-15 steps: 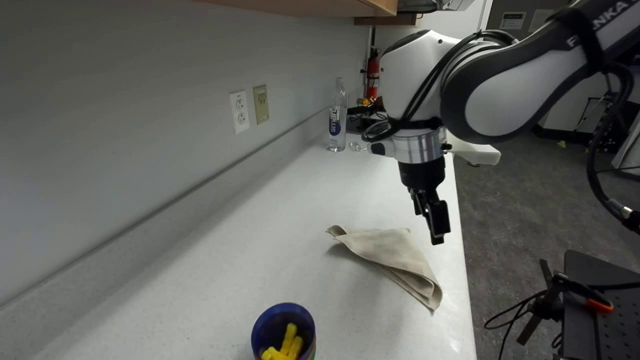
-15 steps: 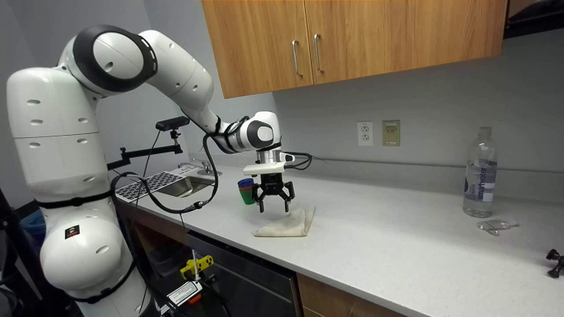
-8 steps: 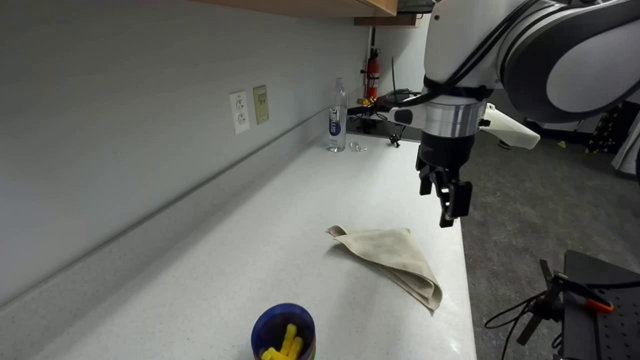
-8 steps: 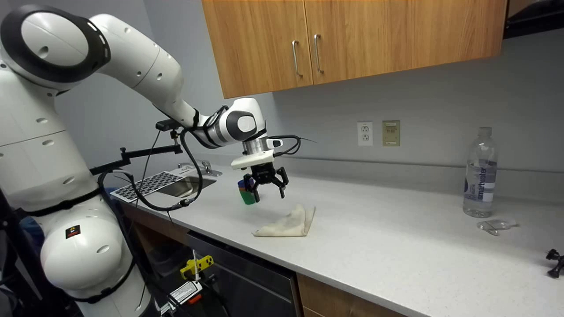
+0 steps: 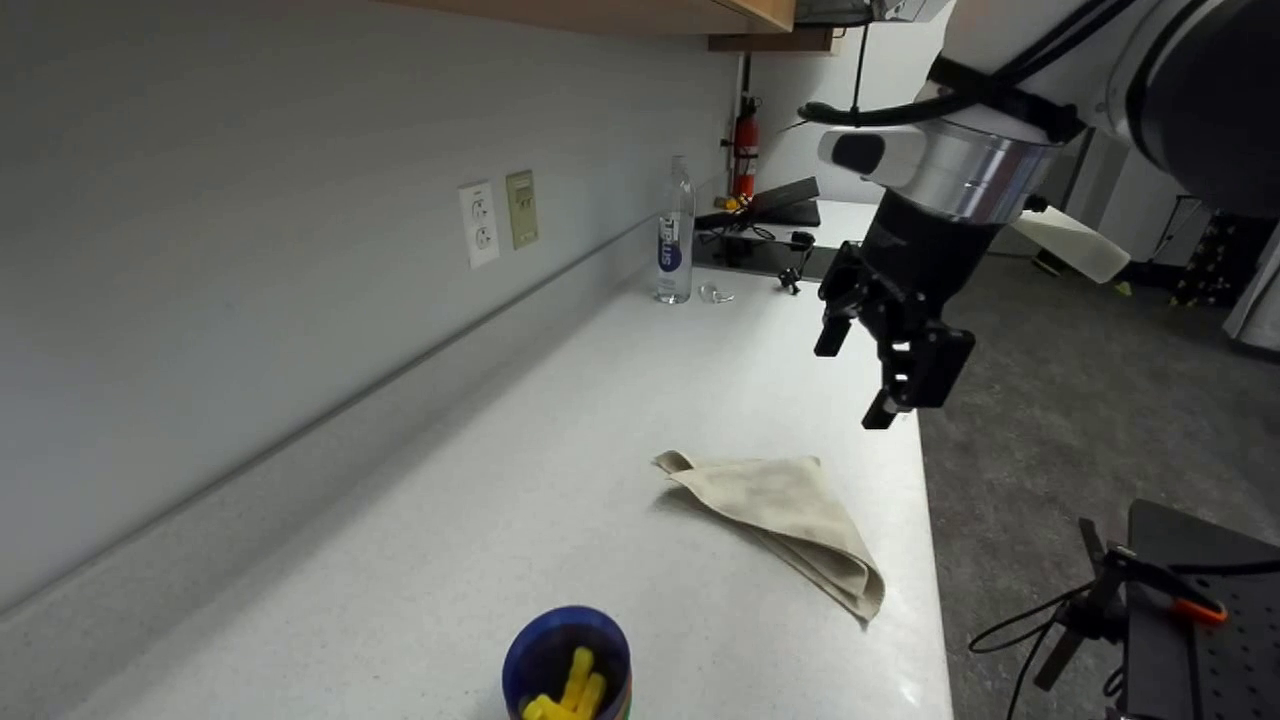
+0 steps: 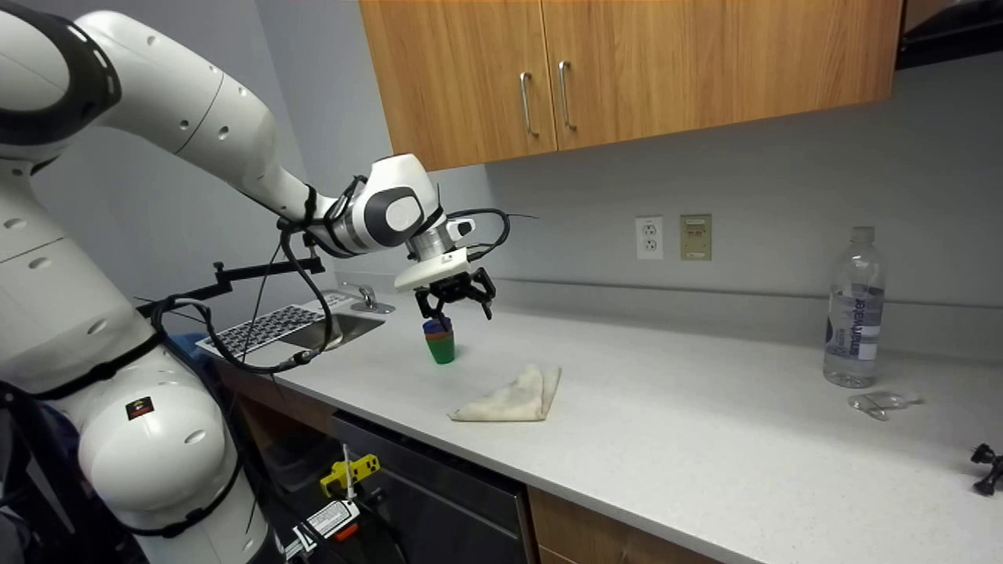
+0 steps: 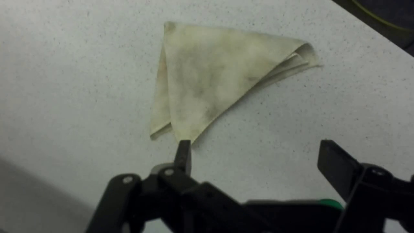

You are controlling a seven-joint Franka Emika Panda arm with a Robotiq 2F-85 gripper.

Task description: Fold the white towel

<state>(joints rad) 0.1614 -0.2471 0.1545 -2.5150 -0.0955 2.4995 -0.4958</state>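
The white towel [image 7: 213, 71] lies on the worktop [image 7: 81, 81], in the upper middle of the wrist view — folded over itself into a rough triangle. Layers show at its right-hand corner, a strip of the lower layer runs along its left edge, and greyish patches mark the top face. In an exterior view it is right of centre and below the end effector [image 5: 855, 380], which hangs tilted above the worktop, apart from the towel. The end effector's two fingers [image 7: 338, 168] stand wide apart; in the wrist view the one toward the left overlaps the lowest corner of the towel. At the bottom centre of an exterior view stands a blue-rimmed cup [image 5: 535, 640] holding yellow pieces [image 5: 575, 680]. Farther out, at the right of an exterior view, a clear bottle [image 6: 854, 313] stands upright with a small clear item [image 6: 884, 403] lying just beside it. On the wall [image 6: 768, 196] behind, a white outlet [image 6: 649, 237] and a beige plate [image 6: 695, 236] sit side by side under wooden cabinets [image 6: 642, 63] — and the white arm [image 6: 180, 102] takes up the left of that frame.
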